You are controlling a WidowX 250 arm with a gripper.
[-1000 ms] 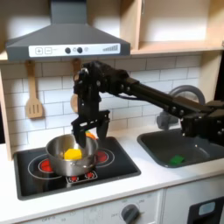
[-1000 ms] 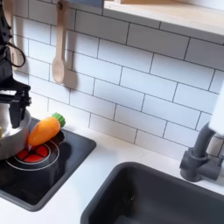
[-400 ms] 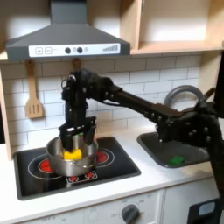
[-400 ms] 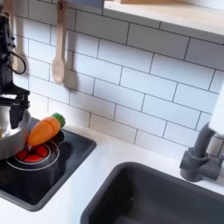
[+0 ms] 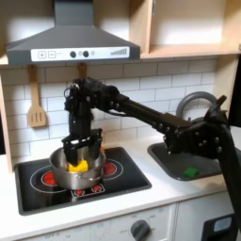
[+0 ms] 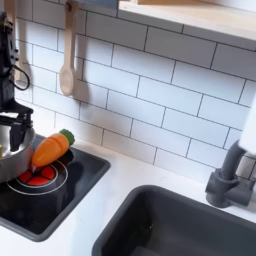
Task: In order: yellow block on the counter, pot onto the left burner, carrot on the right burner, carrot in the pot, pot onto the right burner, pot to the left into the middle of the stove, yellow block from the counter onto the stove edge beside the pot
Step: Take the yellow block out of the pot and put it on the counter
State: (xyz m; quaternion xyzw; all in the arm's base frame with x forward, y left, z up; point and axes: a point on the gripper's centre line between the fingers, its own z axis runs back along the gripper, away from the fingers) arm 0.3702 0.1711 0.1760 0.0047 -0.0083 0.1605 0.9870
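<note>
White counter up front w/ black stove. Pot mid-stove, yellow block inside; gripper dipped in over it, grip state unclear. Carrot just beside pot. White tile wall behind.

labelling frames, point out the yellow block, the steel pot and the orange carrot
small bright-yellow toy block (image 5: 80,166), first exterior view, its visible top
round shiny steel pot (image 5: 59,172), first exterior view, front wall
plump orange toy carrot (image 6: 50,149), second exterior view, mid-body
</note>
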